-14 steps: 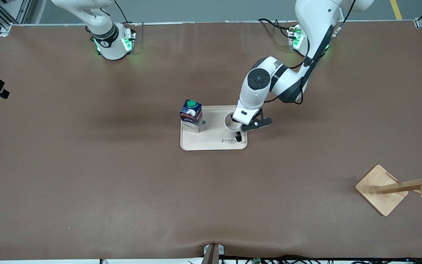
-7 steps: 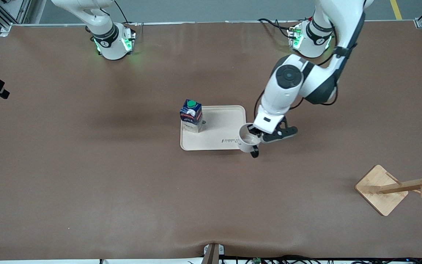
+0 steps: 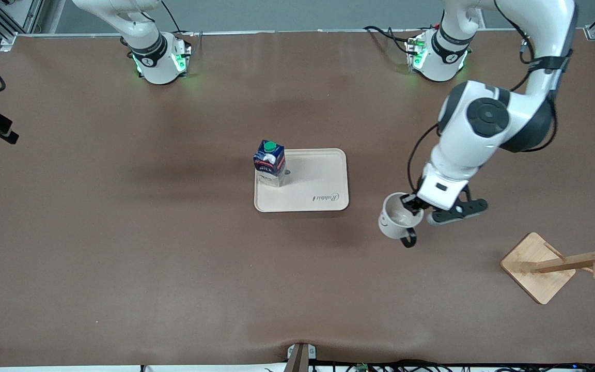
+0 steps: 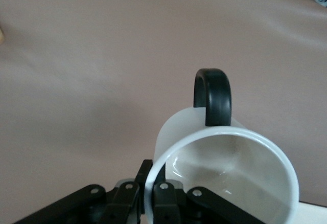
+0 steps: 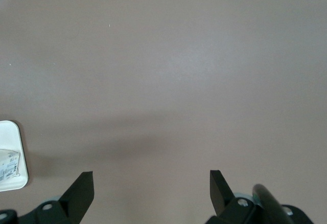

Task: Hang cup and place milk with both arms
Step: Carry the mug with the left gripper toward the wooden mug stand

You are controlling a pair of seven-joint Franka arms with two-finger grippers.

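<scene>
The cup [image 3: 397,221], a white mug with a black loop handle [image 3: 408,240], hangs in the air with my left gripper [image 3: 412,204] shut on its rim. It is over bare table between the tray and the wooden rack. In the left wrist view the fingers pinch the wall of the cup [image 4: 225,168] at my left gripper [image 4: 152,172]. The milk [image 3: 270,163], a dark blue carton with a green cap, stands upright on the tray [image 3: 323,181]. My right gripper [image 5: 150,180] is open over bare table, with nothing between its fingers.
A wooden rack [image 3: 556,266] with pegs stands toward the left arm's end of the table, nearer the front camera than the tray. A corner of the tray [image 5: 10,155] shows in the right wrist view. The right arm's base [image 3: 155,59] is at the table's back edge.
My left gripper has lifted the cup off the tray and carried it toward the rack. The milk has not moved, and the right arm has just begun to move.
</scene>
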